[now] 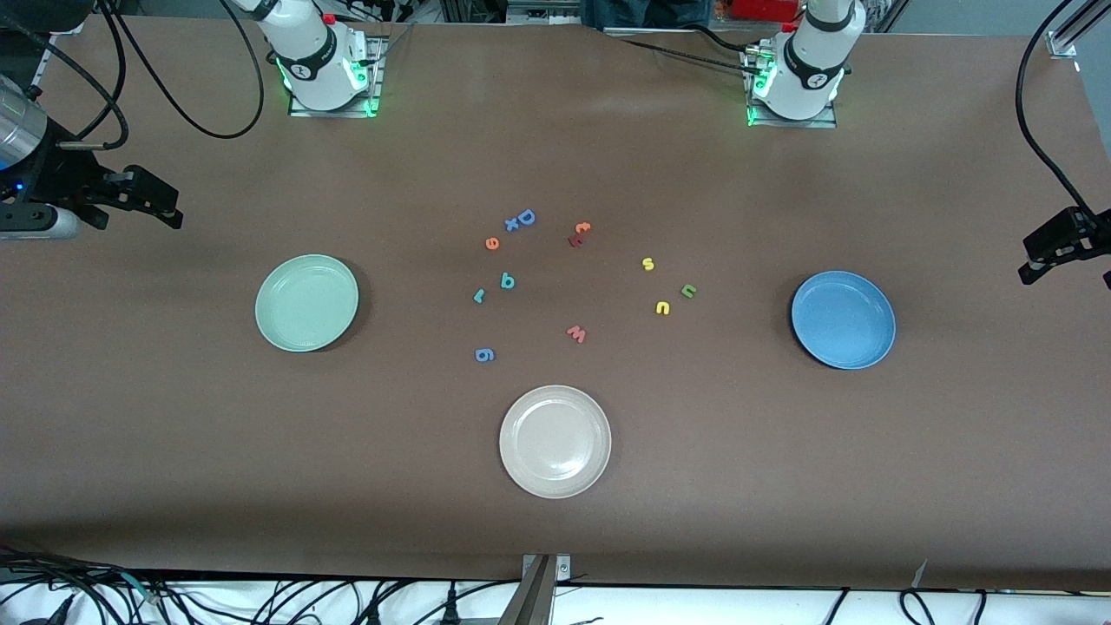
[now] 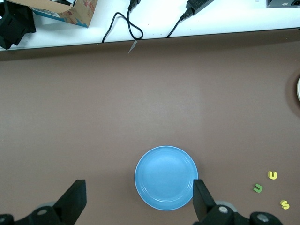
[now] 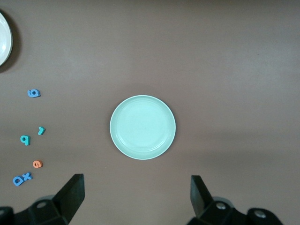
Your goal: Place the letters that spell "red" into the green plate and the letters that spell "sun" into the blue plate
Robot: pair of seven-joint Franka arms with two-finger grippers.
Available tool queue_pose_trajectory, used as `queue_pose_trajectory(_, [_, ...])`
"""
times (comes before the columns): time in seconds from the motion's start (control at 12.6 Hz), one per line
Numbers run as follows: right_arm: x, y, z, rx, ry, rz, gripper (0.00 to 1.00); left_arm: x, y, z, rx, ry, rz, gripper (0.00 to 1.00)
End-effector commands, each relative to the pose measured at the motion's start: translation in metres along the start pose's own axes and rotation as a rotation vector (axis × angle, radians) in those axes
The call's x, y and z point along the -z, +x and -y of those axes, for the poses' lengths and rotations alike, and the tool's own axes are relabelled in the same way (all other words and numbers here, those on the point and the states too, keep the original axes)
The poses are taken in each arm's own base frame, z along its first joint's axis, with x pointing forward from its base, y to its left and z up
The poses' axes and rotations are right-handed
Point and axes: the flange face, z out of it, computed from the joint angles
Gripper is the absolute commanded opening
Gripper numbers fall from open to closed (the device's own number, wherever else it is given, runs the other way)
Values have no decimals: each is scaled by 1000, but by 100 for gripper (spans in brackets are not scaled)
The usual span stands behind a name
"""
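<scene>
The brown counter (image 1: 174, 451) carries three plates: the green plate (image 1: 306, 303) toward the right arm's end, the blue plate (image 1: 843, 319) toward the left arm's, a cream plate (image 1: 555, 441) nearest the camera. Small foam letters (image 1: 507, 280) lie scattered between them.

A brown, matte tabletop (image 1: 555, 521) fills the scene under even, diffuse light. Along its edge nearest the front camera runs a white floor strip (image 1: 694, 608) strewn with black cables (image 1: 286, 599). A cardboard box (image 2: 61, 11) lies there too.
</scene>
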Motion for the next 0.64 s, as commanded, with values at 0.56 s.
queue_pose_trajectory(0.56, [4,1,0,0,-9,-8,100,7,3,-1,1,-16,-3,100])
